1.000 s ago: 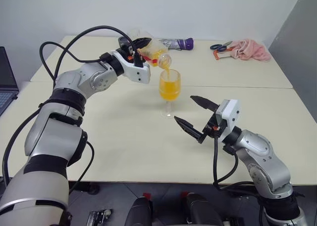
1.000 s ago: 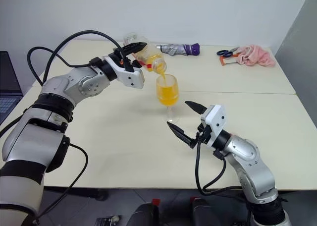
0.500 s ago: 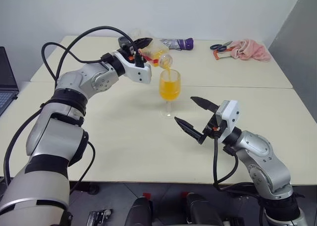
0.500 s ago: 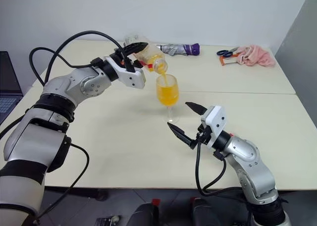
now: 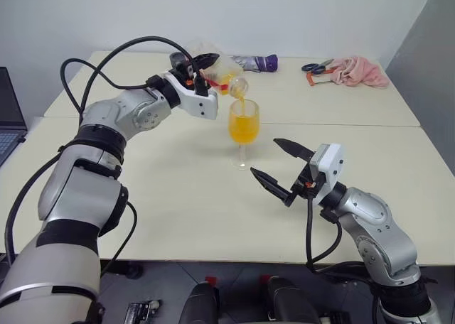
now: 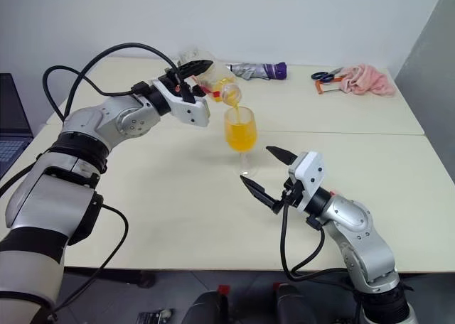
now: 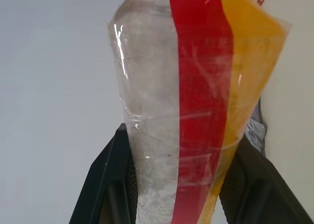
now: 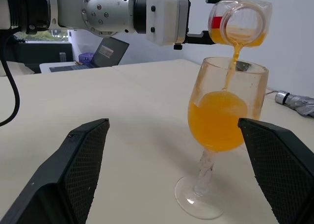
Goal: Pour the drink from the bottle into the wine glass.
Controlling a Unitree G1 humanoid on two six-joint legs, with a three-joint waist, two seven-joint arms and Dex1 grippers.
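Note:
My left gripper [image 5: 202, 69] is shut on the clear bottle [image 5: 226, 76], which lies tipped with its mouth over the wine glass [image 5: 243, 132]. A thin stream of orange drink [image 8: 234, 54] runs from the mouth into the bowl, which is more than half full of drink [image 5: 242, 128]. The bottle's red label strip [image 7: 201, 96] and the orange liquid left in it show between the fingers [image 7: 105, 180]. The glass stands upright on the table [image 5: 178, 189]. My right gripper [image 5: 281, 169] hangs open just in front of the glass, with nothing between its fingers [image 8: 78, 170].
At the table's far side lie a folded umbrella [image 5: 252, 62], scissors [image 5: 316, 67] and a pink cloth [image 5: 359, 72]. A laptop [image 5: 8, 118] sits at the left edge. A seam joins two tabletops behind the glass.
The bottle is tipped slightly more and less drink remains in it; the level in the glass has risen a little. Both arms stay in place.

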